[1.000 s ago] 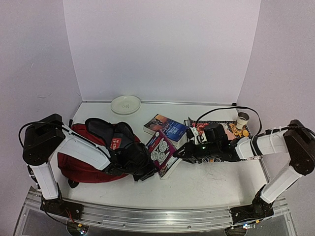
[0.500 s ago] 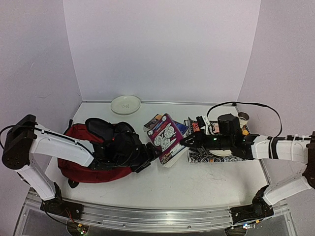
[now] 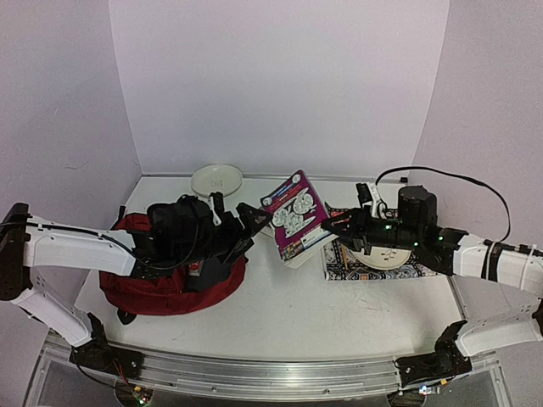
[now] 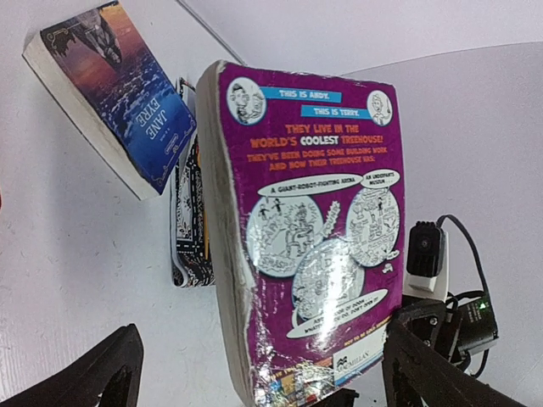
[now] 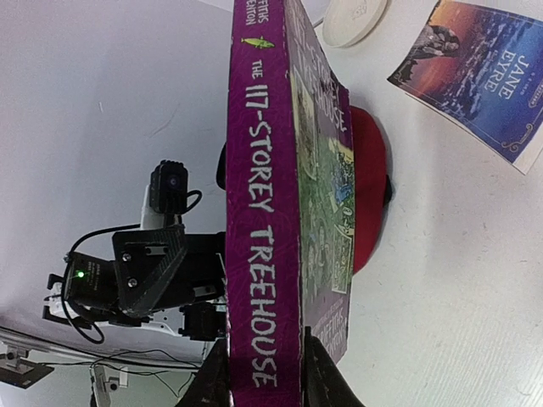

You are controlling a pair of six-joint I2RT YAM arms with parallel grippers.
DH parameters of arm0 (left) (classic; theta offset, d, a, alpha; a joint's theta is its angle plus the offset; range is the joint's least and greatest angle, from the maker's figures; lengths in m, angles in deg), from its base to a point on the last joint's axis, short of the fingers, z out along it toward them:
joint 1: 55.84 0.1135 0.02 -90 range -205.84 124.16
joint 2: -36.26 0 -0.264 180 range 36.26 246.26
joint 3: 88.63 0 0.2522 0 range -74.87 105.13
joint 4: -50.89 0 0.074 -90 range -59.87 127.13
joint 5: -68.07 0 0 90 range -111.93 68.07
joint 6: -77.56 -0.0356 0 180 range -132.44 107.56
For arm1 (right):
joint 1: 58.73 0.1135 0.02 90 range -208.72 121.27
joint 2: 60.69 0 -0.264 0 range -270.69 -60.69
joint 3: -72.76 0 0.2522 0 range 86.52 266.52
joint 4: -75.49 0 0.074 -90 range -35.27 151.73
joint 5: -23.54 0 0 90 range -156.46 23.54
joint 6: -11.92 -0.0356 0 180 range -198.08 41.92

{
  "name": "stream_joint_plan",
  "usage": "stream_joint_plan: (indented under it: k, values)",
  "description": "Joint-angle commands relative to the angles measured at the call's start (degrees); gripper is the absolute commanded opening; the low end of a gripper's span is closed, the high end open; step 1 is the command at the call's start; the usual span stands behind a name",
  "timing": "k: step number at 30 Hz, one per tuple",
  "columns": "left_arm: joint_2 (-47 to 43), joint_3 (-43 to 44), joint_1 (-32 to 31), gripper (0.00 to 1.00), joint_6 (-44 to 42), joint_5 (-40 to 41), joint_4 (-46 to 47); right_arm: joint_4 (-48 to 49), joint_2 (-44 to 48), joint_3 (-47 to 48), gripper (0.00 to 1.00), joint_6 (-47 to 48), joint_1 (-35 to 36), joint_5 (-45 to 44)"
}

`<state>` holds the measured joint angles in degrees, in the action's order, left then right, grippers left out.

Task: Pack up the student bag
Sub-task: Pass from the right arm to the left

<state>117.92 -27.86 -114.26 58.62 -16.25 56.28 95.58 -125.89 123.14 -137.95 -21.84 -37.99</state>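
R gripper (image 3: 329, 227) pinches purple book (image 3: 293, 216) by one end, mid-air; L gripper (image 3: 237, 216) jaws spread wide, empty.
Student bag (image 3: 170, 284) slumps on table at L, partly under L arm; mouth hidden, can't tell if it gapes. Risk: thick book pivots or slips from the end-only pinch, or snags the soft rim w/ nothing holding it open.

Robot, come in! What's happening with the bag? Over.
Left gripper open, empty. Right gripper shut on purple book, held aloft. Student bag lies left; left arm across its top.
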Motion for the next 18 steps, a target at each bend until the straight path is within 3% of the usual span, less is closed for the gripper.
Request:
stream_joint_plan:
  k: [1, 10, 18]
  values:
    - [-0.7, 0.3, 2.2, 0.99, -1.5, -3.5, 6.4, 10.8, 3.2, 4.7, 0.0, -2.5, -0.2, 1.1]
    - [4.1, 3.5, 3.6, 0.99, -0.4, -10.5, 14.8, 22.7, 1.9, 3.5, 0.0, -8.9, -0.2, 1.7]
    - [8.2, 5.2, 4.3, 1.0, 3.5, -14.6, 25.1, 25.5, 0.7, 5.2, 0.0, -10.7, -0.2, 2.8]
